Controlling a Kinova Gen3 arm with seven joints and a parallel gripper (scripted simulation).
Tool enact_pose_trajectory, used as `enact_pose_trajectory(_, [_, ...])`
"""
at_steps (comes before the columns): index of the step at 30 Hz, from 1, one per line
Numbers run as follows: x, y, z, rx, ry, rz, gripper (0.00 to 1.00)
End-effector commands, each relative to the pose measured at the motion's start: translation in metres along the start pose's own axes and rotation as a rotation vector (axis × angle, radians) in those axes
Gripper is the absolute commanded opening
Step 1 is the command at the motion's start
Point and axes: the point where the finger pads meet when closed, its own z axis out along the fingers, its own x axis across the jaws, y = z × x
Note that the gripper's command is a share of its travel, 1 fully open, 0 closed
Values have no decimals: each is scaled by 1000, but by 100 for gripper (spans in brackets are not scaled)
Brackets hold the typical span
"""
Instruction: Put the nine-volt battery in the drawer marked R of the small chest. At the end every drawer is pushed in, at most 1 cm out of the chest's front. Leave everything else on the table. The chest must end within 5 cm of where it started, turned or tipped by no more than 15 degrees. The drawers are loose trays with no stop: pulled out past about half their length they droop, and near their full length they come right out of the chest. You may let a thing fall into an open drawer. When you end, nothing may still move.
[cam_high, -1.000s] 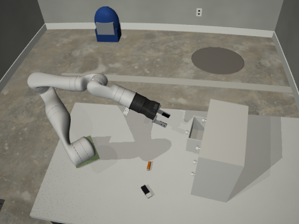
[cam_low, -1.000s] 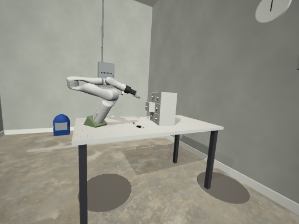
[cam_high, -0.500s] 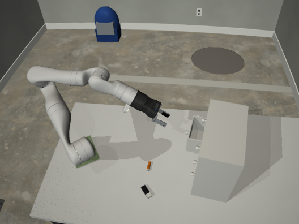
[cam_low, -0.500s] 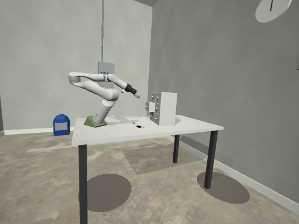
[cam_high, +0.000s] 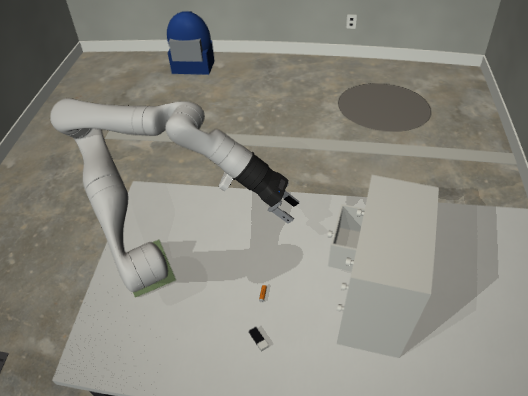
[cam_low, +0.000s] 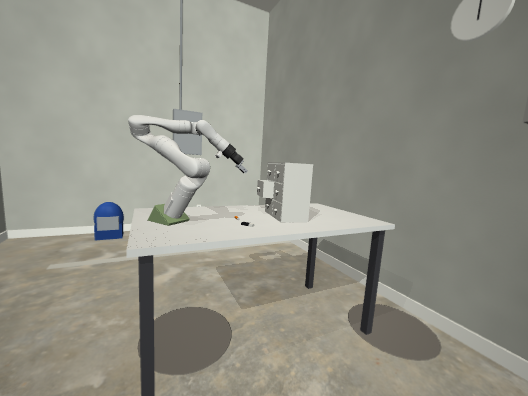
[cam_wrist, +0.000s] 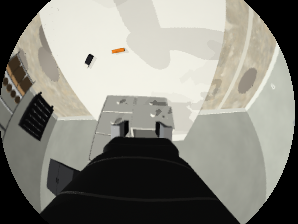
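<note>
The nine-volt battery (cam_high: 260, 338), a small black and white block, lies on the table near the front; it also shows in the side view (cam_low: 246, 224) and the wrist view (cam_wrist: 89, 59). The small grey chest (cam_high: 390, 260) stands at the right. One of its drawers (cam_high: 346, 239) is pulled partly out toward the arm and looks empty; the others sit pushed in. I cannot read the drawer marks. My gripper (cam_high: 288, 209) is open and empty. It hangs in the air left of the open drawer, well above the table and far from the battery.
A small orange cylinder (cam_high: 263, 293) lies on the table between the battery and the gripper. The arm's green base (cam_high: 155, 270) stands at the left of the table. The chest's knobs (cam_high: 344, 286) face the arm.
</note>
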Motion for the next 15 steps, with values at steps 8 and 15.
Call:
enact_pose_trajectory(8, [2,6,0,149,8,16,100])
enact_pose_trajectory(15, [1,9,-2,277,9,16,100])
